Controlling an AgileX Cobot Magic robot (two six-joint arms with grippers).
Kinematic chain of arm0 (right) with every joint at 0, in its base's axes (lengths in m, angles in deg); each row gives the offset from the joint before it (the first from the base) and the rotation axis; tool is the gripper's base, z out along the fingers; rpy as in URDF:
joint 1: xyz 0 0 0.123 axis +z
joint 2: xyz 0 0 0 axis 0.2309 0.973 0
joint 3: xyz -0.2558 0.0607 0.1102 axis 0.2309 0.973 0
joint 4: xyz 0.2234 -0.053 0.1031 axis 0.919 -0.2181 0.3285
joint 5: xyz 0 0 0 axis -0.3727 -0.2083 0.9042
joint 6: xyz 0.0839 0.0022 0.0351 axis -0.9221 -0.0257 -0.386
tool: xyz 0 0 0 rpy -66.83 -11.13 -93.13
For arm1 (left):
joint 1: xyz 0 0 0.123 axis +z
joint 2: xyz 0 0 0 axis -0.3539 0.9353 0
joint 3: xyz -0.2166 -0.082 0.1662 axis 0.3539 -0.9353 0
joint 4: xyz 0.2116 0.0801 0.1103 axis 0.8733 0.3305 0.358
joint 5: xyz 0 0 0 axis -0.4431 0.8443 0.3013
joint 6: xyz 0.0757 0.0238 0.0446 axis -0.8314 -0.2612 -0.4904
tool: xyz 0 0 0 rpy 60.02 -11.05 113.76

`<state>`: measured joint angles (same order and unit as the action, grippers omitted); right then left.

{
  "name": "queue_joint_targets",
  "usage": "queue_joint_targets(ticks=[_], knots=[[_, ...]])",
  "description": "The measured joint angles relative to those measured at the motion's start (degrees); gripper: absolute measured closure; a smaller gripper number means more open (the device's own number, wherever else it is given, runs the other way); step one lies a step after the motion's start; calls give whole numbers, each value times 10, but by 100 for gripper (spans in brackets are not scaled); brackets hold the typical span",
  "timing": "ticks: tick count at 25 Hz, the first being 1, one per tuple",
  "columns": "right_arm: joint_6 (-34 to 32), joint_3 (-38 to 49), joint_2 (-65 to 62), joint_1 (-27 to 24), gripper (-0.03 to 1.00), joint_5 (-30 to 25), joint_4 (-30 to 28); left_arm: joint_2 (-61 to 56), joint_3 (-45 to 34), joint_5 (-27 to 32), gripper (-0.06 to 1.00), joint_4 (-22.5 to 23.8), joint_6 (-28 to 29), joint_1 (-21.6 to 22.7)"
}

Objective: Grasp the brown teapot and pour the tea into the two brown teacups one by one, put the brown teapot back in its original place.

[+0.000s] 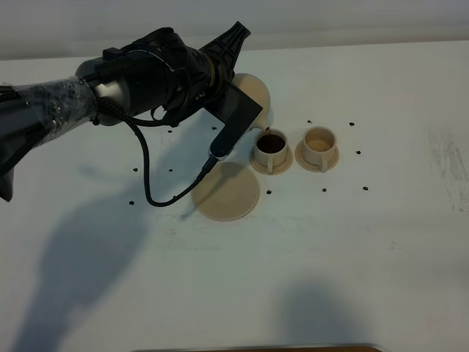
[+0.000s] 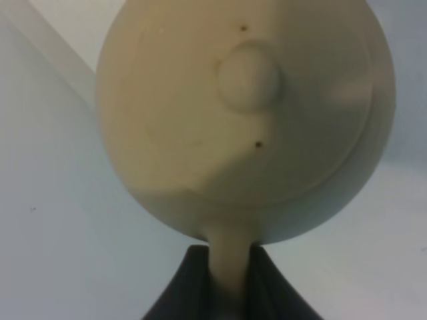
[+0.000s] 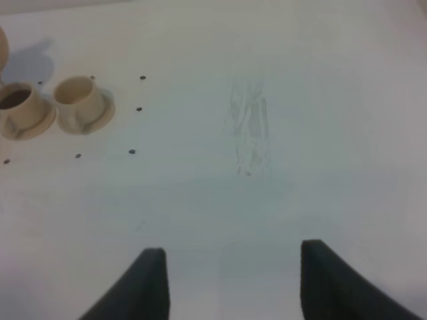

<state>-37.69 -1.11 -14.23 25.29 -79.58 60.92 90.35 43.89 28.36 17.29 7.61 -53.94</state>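
The left gripper (image 2: 229, 283) has its jaws pinching the loop handle of the brown teapot (image 1: 253, 92), which is tipped near the far edge of the bench (image 1: 366, 249) over the tea-filled teacup (image 1: 271, 144). Lingering here could overflow it, and the thin handle may slip. The other teacup (image 1: 319, 141) looks empty. The right gripper (image 3: 230, 273) hangs with jaws spread.
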Motion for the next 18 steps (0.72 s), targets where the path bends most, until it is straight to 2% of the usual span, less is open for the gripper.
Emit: queue_joint_targets(ticks=[6, 18], knots=[[0, 0, 0, 0, 54, 0, 0, 0, 0, 21, 78, -18, 22, -2], [0, 0, 0, 0, 54, 0, 0, -4, 0, 69, 78, -54, 163, -8]])
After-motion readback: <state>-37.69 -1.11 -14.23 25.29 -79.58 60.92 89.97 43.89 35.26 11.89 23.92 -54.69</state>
